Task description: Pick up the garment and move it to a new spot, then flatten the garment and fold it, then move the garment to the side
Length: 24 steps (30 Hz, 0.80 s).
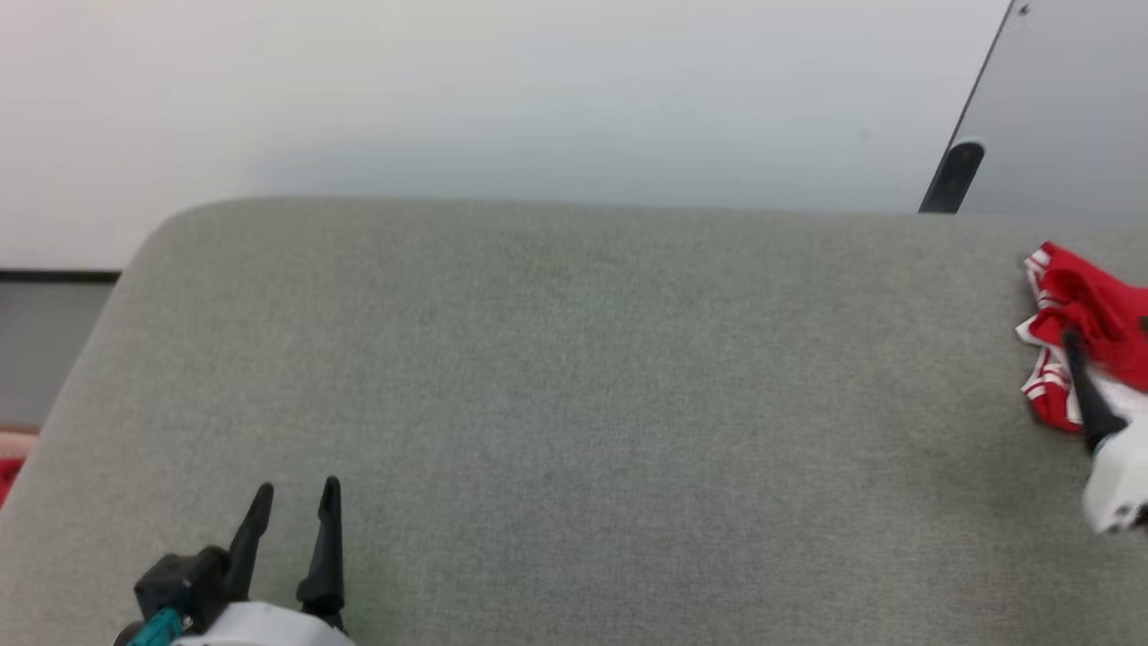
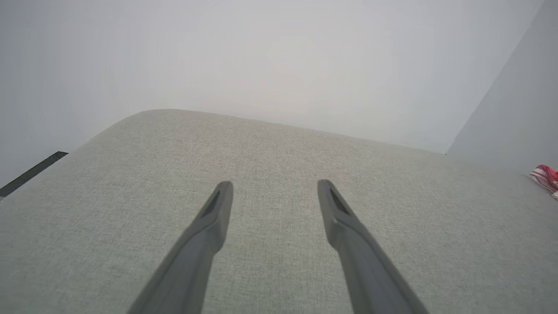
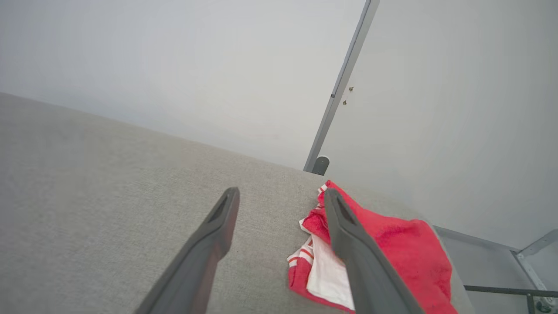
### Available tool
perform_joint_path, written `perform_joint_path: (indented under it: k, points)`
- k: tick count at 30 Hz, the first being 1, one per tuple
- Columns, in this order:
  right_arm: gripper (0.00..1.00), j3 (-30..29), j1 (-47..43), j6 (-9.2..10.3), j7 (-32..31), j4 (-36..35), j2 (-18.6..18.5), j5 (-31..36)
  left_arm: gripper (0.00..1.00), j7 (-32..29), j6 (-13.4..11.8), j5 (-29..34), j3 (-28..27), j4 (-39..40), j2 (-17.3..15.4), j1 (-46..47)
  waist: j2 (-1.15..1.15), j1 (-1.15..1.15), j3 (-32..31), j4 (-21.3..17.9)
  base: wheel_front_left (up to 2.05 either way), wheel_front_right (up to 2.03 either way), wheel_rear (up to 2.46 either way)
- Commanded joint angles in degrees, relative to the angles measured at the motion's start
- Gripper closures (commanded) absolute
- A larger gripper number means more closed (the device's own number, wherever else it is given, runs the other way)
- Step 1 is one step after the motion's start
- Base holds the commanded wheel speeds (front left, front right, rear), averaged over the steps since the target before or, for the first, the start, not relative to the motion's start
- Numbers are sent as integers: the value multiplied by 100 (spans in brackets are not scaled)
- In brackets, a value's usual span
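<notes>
We hold left gripper [image 1: 298,486] and right gripper [image 3: 281,194] wide, empty, the right beside the bunched jersey [image 3: 392,244], suiting a grab or a release

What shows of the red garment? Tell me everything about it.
The garment is a crumpled heap of soft red cloth with a white panel and red-white striped trim at its edges. No lettering shows. It lies bunched, not spread, resting on the grey upholstered surface near its far right corner. The right end effector is open beside it, one finger crossing in front of it; whether it touches the cloth cannot be told.
</notes>
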<state>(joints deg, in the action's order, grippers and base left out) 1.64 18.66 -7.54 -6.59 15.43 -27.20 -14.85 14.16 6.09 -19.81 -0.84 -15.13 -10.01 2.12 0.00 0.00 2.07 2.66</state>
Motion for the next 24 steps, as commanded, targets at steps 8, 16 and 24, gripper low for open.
perform_joint_path:
  k: [8, 16, 24]
  points:
    - [0, -224, -1006, 10, 1303, 18, 747, 146, 0, 82, 52, -52, -71, 114, -168, -406, 0, 0, -334, -72, 0, 0, 0]
    - [0, -397, -1513, 10, 1683, -92, 1131, 308, 0, 97, 91, -98, -164, 150, -274, -672, 0, 0, -389, -132, 0, 0, 0]
    - [0, -439, -1718, 10, 1684, -215, 1293, 344, 0, 92, 125, -89, -223, 245, -276, -759, 0, 0, -387, -183, 0, 0, 0]
